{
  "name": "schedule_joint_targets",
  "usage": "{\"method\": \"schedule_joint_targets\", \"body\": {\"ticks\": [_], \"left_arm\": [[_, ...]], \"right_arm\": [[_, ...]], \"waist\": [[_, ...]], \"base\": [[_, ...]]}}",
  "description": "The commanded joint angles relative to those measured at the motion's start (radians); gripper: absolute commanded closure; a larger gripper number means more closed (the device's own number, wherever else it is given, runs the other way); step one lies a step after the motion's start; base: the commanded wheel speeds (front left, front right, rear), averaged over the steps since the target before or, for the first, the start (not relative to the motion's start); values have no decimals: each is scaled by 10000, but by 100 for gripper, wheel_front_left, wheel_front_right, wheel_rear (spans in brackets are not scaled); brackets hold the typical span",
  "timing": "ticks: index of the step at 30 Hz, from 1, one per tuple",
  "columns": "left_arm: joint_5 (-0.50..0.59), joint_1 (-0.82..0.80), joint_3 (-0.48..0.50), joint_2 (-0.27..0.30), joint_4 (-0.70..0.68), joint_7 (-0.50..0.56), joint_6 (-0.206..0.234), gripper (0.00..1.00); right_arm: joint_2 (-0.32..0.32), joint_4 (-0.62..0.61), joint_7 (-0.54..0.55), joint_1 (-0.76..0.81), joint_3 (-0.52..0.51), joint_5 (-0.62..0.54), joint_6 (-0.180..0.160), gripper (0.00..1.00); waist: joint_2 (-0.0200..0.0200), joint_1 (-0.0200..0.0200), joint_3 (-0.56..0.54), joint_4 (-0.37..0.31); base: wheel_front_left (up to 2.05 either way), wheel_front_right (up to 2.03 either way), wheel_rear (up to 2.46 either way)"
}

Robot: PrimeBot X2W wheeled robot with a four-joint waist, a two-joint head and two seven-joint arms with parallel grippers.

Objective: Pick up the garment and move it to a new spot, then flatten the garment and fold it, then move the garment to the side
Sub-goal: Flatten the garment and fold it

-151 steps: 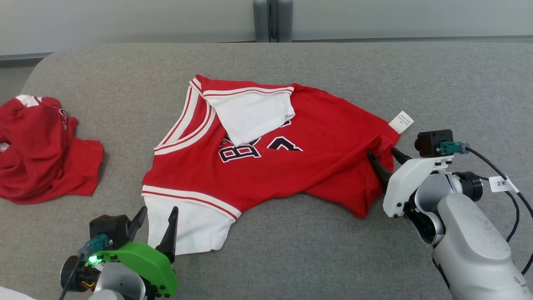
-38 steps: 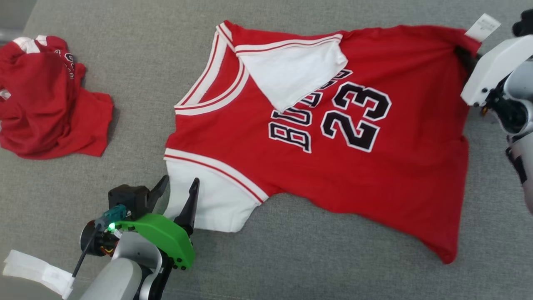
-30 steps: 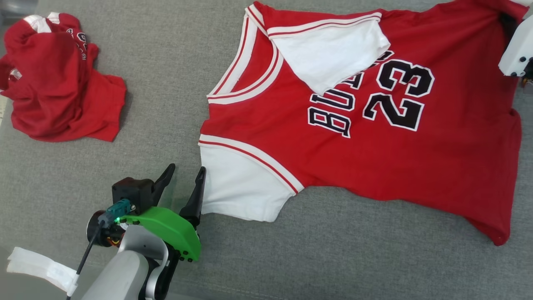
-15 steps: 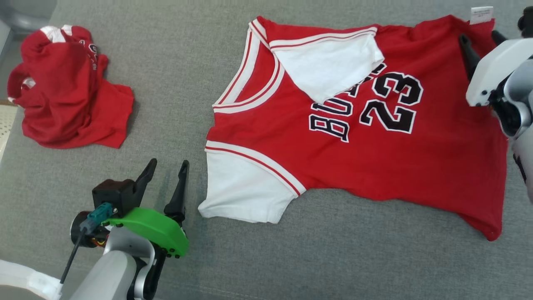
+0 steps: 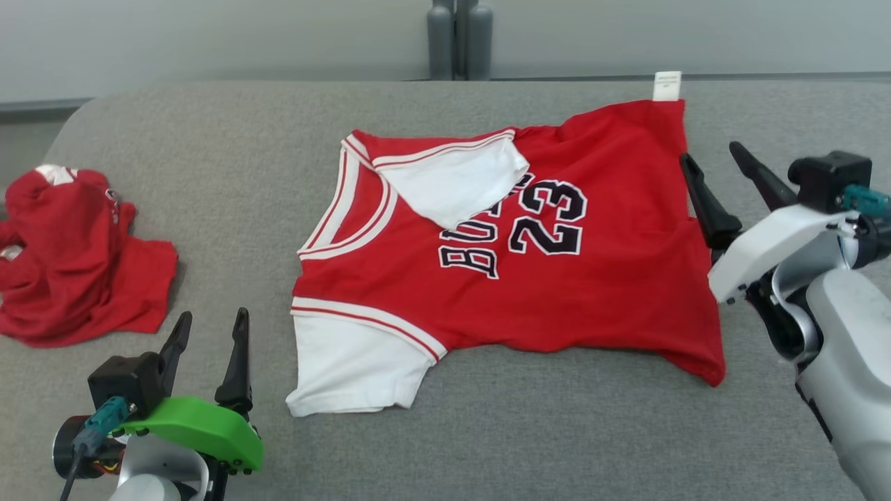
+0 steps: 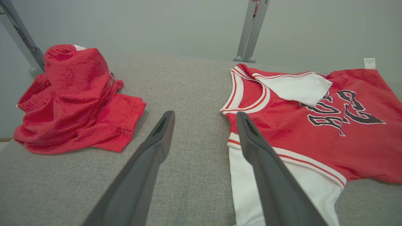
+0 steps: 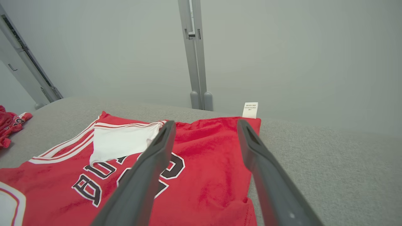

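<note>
The grey fabric-covered table (image 5: pixel 209 174) bears a spread red jersey (image 5: pixel 592 278) and, well apart, a crumpled red garment (image 5: pixel 69 264).

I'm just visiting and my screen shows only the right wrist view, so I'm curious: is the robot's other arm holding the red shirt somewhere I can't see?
Observer: No. The left gripper is open and holds nothing; it sits beside the jersey, not on it.
Visitor: What's that scrap of red at my left edge?
Observer: A second red garment, crumpled in a heap, lying apart from the jersey on the robot's left.
Visitor: Does the shirt have another sleeve?
Observer: Yes, the near white sleeve lies spread out flat, next to the left gripper.
</note>
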Motion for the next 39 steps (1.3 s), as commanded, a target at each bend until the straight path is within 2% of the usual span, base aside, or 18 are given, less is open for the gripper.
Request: {"method": "schedule_joint_targets", "body": {"ticks": [1,9,12,20,33,39], "left_arm": [[-30,181,30,67,-88,-7,79,0],[-144,808,179,198,-451,-254,277,0],[-154,968,226,187,-505,-484,229,0],[-278,1141,177,36,-360,-797,88,0],[-236,1127,124,106,-481,-848,127,0],[-365,1156,-61,138,-374,-445,126,0]], "right_arm": [[35,-316,-155,508,-85,18,-10,0],[503,-2221,-585,2948,-973,-369,-8,0],[795,-2829,-647,3797,-1354,-622,-7,0],[1316,-3536,-581,5353,-2161,-1137,-5,0],[1655,-4146,186,5720,-2459,-1772,-5,0],[1665,-4160,473,5800,-2595,-1864,-7,0]], "waist": [[0,0,-1027,-1013],[0,0,-1494,-1341],[0,0,-1577,-1381],[0,0,-1719,-1363],[0,0,-1650,-1348],[0,0,-1611,-1320]], "base": [[0,0,0],[0,0,0],[0,0,0],[0,0,0],[0,0,0],[0,0,0]]}}
